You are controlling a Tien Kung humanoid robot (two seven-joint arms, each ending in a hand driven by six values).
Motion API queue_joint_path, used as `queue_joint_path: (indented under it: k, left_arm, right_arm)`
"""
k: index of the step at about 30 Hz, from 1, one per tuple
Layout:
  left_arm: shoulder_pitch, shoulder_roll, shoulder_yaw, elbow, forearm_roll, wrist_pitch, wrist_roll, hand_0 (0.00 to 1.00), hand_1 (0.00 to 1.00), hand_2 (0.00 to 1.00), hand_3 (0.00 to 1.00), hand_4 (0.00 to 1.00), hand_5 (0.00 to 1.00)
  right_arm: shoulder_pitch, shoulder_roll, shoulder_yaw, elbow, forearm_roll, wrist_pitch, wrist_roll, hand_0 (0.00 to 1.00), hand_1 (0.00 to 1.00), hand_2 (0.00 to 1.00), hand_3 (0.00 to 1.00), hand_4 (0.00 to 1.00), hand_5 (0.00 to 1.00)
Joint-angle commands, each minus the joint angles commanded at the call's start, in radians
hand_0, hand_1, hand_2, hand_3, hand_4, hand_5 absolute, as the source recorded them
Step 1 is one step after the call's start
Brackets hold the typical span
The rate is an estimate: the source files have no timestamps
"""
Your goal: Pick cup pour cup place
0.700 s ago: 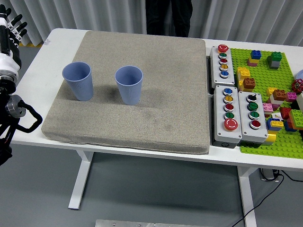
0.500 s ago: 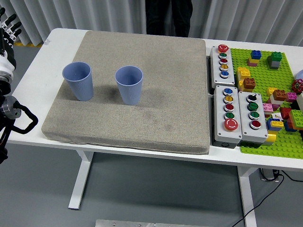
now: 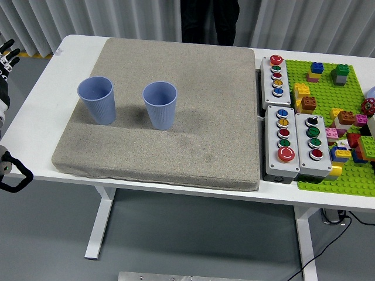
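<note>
Two cups sitting upright on mat, L hand off at desk edge.
You're seeing left cup (image 3: 96,100) & right cup (image 3: 160,105) standing apart on grey mat (image 3: 176,140); L hand (image 3: 6,54) showing only fingertips, grip can't tell.

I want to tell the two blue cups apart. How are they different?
The left cup stands nearer the mat's left edge; the right cup stands further in toward its middle. The left cup sits slightly farther back; the right cup slightly nearer the camera. Both are upright, ribbed, the same blue, look the same size, and are apart from each other.
</note>
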Motion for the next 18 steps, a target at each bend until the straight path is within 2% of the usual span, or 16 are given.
queue_joint_path:
  k: [4,8,10,11,16,17,18]
  left_arm:
    - [0.036,0.014,0.019,-0.061,0.003,0.004,0.003,0.819,0.810,0.843,0.925,0.802,0.998]
    - [0.066,0.014,0.055,-0.111,0.039,0.011,0.007,0.817,0.810,0.843,0.927,0.813,0.998]
    - [0.081,0.007,0.066,-0.119,0.057,0.014,0.005,0.817,0.810,0.843,0.927,0.813,0.998]
    - [0.095,-0.001,0.073,-0.120,0.060,0.014,-0.002,0.819,0.809,0.844,0.932,0.895,0.936]
    - [0.136,-0.010,0.080,-0.113,0.073,0.015,-0.027,0.819,0.809,0.844,0.932,0.895,0.936]
    - [0.148,-0.010,0.078,-0.107,0.081,0.012,-0.034,0.839,0.833,0.924,0.998,0.996,0.658]
    - [0.153,-0.011,0.077,-0.105,0.084,0.011,-0.036,0.839,0.833,0.924,0.998,0.996,0.658]
  right_arm:
    - [0.000,-0.001,0.003,0.000,-0.004,0.001,0.000,0.693,0.678,0.614,0.597,0.002,0.142]
    - [-0.001,-0.001,0.003,0.000,-0.007,0.002,0.000,0.694,0.679,0.614,0.597,0.002,0.141]
    - [-0.002,-0.001,0.003,0.000,-0.010,0.002,0.000,0.694,0.679,0.614,0.597,0.002,0.141]
    - [-0.004,-0.001,0.003,0.000,-0.013,0.003,-0.001,0.695,0.678,0.614,0.596,0.002,0.141]
    - [-0.010,0.001,0.006,0.000,-0.019,0.003,-0.001,0.695,0.678,0.614,0.596,0.002,0.141]
    - [-0.013,0.002,0.008,0.000,-0.020,0.003,-0.001,0.695,0.678,0.614,0.597,0.002,0.143]
    - [-0.013,0.002,0.008,0.000,-0.021,0.003,-0.001,0.695,0.678,0.614,0.597,0.002,0.143]
